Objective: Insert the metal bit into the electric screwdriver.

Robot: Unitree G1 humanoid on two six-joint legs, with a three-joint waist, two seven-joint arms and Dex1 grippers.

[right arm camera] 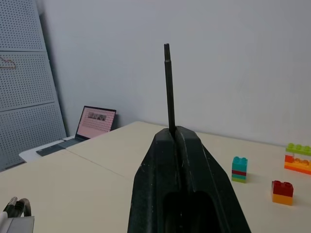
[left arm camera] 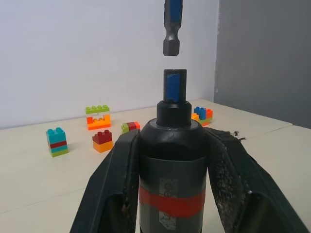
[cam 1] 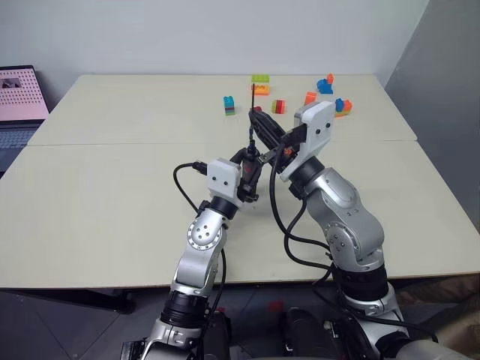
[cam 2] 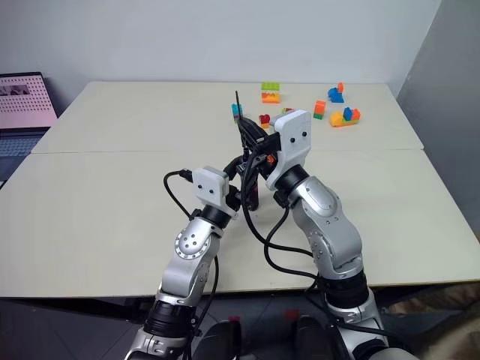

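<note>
The electric screwdriver [left arm camera: 171,160], black with a red band and a blue-marked tip, stands upright between the fingers of my left gripper [left arm camera: 173,138], which is shut on it. Just above that tip hangs the hex end of the metal bit [left arm camera: 171,29], roughly in line, with a small gap between them. My right gripper [right arm camera: 176,133] is shut on the bit [right arm camera: 168,87], whose thin rod sticks out past its fingertips. In the left eye view both grippers meet over the middle of the table, the right [cam 1: 264,127] above and beyond the left [cam 1: 250,171].
Several coloured toy bricks [cam 1: 260,82] are scattered along the far side of the beige table [cam 1: 112,195]. An open laptop [cam 1: 19,97] sits off the table's far left corner. A grey wall stands on the right.
</note>
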